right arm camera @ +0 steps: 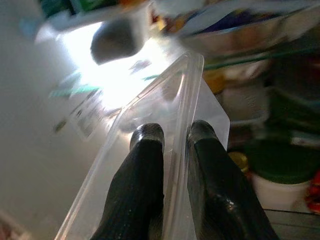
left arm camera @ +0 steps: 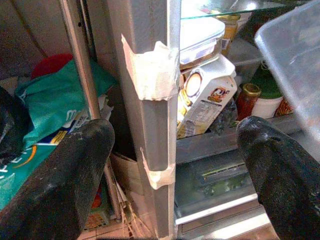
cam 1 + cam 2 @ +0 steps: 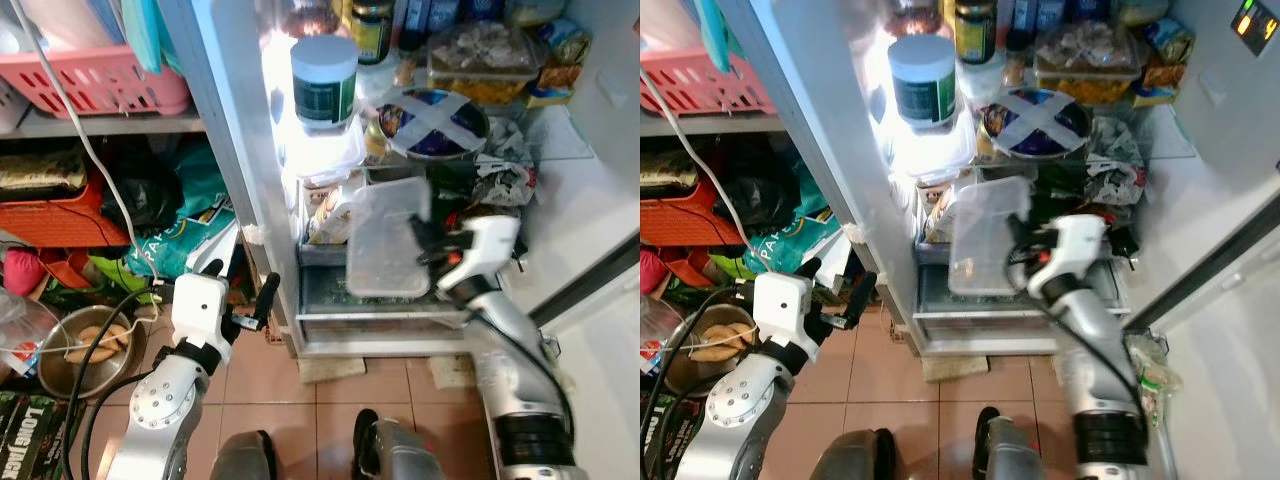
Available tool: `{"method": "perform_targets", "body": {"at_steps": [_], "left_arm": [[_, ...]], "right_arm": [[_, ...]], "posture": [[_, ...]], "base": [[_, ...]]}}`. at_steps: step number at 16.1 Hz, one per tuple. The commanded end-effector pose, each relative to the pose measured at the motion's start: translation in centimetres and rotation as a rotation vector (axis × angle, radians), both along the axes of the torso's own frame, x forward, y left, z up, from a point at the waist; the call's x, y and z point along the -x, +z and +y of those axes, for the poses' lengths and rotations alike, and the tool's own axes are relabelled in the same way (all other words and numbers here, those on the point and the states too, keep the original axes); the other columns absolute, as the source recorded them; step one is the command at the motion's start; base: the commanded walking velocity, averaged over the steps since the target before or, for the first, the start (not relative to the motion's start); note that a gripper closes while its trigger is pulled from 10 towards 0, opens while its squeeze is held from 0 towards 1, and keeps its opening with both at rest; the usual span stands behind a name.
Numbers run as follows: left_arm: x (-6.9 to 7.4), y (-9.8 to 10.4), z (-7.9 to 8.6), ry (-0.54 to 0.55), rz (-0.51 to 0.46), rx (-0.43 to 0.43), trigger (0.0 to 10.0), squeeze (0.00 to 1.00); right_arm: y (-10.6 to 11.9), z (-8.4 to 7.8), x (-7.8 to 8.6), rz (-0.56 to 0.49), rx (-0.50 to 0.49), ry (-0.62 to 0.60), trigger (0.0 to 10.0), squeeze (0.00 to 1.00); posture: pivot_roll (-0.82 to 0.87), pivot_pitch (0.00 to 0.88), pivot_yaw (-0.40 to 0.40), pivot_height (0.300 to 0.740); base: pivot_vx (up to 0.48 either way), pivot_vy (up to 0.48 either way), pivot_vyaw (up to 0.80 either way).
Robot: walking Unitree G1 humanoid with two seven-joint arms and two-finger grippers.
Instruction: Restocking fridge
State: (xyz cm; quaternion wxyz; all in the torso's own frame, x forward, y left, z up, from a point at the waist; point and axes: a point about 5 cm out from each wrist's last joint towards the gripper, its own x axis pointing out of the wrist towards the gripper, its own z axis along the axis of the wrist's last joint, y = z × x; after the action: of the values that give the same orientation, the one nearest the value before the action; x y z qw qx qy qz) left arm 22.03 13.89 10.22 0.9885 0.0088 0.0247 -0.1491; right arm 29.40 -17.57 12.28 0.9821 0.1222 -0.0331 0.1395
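The fridge stands open before me, its taped grey side wall [image 2: 150, 100] close to my left arm. My right gripper [image 3: 426, 243] is shut on the rim of an empty clear plastic container [image 3: 386, 240] and holds it tilted in front of the lower shelves. In the right wrist view the two fingers [image 1: 145, 165] pinch the container's wall [image 1: 150, 95] between them. Low on the left, my left gripper [image 3: 240, 287] hangs open and empty, just outside the fridge's left wall. A drawer [image 3: 370, 300] sits at the fridge bottom behind the container.
The upper shelf holds a blue-lidded jar [image 3: 324, 80] and a foil bowl taped with a cross [image 3: 432, 120]. A carton [image 2: 200, 100] and small jars fill the lower shelf. Left shelving carries a pink basket [image 3: 90, 75] and bags. A metal bowl [image 3: 85, 350] sits on the floor.
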Motion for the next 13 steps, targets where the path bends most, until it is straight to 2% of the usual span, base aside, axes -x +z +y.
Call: {"method": "perform_targets", "body": {"at_steps": [1,3,4,7,10,13], "left_arm": [[0.1,0.2,0.4,0.001,-0.002,-0.024,10.0,0.00],[0.0,0.3,0.3,-0.006,-0.003,-0.025,10.0,0.00],[0.0,0.5,0.3,-0.019,-0.007,-0.031,10.0,0.00],[0.3,0.6,0.7,-0.015,-0.003,-0.044,10.0,0.00],[0.6,0.6,1.1,-0.009,0.005,-0.055,10.0,0.00],[0.4,0.6,1.0,-0.013,0.006,-0.057,10.0,0.00]], "right_arm": [[1.0,-0.9,-0.1,-0.019,-0.055,-0.038,10.0,0.00],[1.9,-1.4,-0.6,-0.041,-0.100,-0.070,10.0,0.00],[3.4,-2.0,-1.8,-0.080,-0.158,-0.103,10.0,0.00],[4.1,-2.1,-2.3,-0.102,-0.184,-0.086,10.0,0.00],[4.2,-2.4,-2.4,-0.090,-0.184,-0.057,10.0,0.00],[3.0,-2.0,-1.9,-0.034,-0.151,-0.013,10.0,0.00]], "posture": [[0.11,0.191,0.067,0.740],[0.11,0.196,0.080,0.740],[0.13,0.203,0.088,0.740],[0.15,0.208,0.092,0.740],[0.16,0.209,0.094,0.740],[0.16,0.206,0.095,0.740]], "base": [[0.000,0.000,0.00],[0.000,0.000,0.00],[0.000,0.000,0.00],[0.000,0.000,0.00],[0.000,0.000,0.00],[0.000,0.000,0.00]]}}
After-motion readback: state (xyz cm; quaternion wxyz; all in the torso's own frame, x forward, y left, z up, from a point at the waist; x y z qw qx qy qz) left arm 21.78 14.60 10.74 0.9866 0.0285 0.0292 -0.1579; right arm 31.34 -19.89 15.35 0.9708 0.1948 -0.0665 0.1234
